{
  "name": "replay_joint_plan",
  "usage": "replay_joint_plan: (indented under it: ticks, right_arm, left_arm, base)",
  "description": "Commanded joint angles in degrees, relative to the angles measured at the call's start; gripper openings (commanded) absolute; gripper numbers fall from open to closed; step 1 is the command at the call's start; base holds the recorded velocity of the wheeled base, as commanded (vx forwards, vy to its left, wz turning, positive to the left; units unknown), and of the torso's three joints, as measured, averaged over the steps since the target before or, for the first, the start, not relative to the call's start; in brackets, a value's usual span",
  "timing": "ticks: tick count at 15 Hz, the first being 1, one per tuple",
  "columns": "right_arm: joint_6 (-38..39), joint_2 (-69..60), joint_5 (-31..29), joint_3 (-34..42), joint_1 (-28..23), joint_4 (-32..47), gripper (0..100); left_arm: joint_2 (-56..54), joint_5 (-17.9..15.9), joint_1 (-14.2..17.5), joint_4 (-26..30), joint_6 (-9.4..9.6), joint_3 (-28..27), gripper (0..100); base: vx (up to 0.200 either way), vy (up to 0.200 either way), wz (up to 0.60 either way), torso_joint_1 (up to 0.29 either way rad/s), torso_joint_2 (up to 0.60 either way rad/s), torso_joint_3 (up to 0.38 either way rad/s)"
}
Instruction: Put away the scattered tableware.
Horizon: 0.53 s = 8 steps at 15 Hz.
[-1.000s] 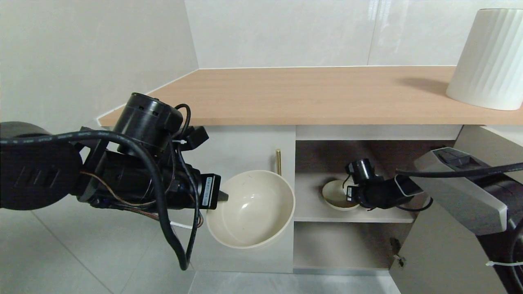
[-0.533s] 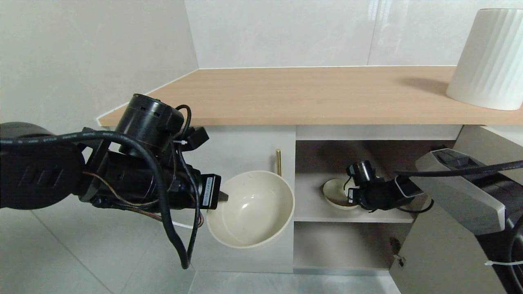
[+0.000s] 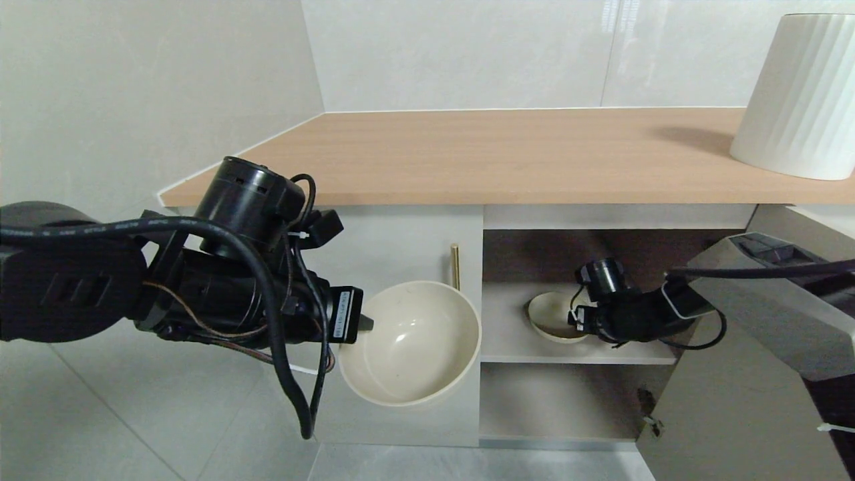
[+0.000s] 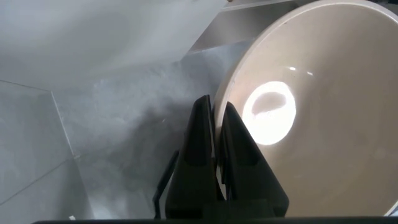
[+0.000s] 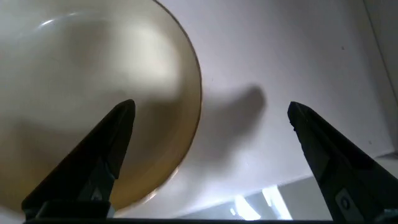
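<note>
Bowls are the tableware in sight, two of them, both cream; left gripper (image 3: 364, 324) (image 4: 216, 115) is clenched on the rim of the big bowl (image 3: 414, 347) (image 4: 311, 124), one finger inside the rim and one outside; it holds that bowl in the air, tilted so the hollow faces up and outward, in front of the shut door (image 3: 401, 247) of the cabinet, with the far rim just under the brass handle (image 3: 455, 265) and the grey floor (image 3: 167, 414) below; small bowl (image 3: 551, 314) (image 5: 93, 93) sits upright on the shelf (image 3: 507, 341) (image 5: 280, 50) in the open right half of the cabinet, near the middle of the shelf; right gripper (image 3: 580, 321) (image 5: 210, 118) is inside that compartment, just beside the small bowl on its right, fingers spread wide and grasping nothing; in the right wrist view one finger lies over the bowl's rim and the other over bare shelf, and contact with the bowl cannot be told; a lower compartment (image 3: 554, 401) lies under the shelf; open door (image 3: 728, 401) stands at the cabinet's right edge; wooden worktop (image 3: 507, 153) runs above, with a white ribbed vessel (image 3: 801, 100) at its right end
</note>
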Motion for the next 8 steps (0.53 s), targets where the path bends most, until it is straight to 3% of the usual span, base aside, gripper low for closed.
replay_joint_plan:
  ticks: [1,2,4,8]
  right_arm:
    - [0.32,-11.37,6.6,8.21,2.37,0.03,100]
    - [0.23,-15.24,10.03,11.11,3.42,0.03,100]
    - [-0.12,-24.65,16.36,16.21,6.24,0.74,100]
    - [-0.38,-36.6,17.23,18.32,11.51,8.73,100]
  left_arm:
    - [1.66,0.11,-1.71,0.01,0.05,0.8,0]
    - [2.54,1.08,-3.64,0.01,0.05,1.15,0]
    - [6.5,6.53,-7.51,-0.08,0.05,1.59,0]
    - [12.47,12.77,-10.41,-4.91,-0.04,1.94,0]
  base:
    - [0.0,0.0,0.0,0.0,0.0,0.0]
    - [0.0,0.0,0.0,0.0,0.0,0.0]
    - [0.0,0.0,0.0,0.0,0.0,0.0]
    - [0.0,0.0,0.0,0.0,0.0,0.0]
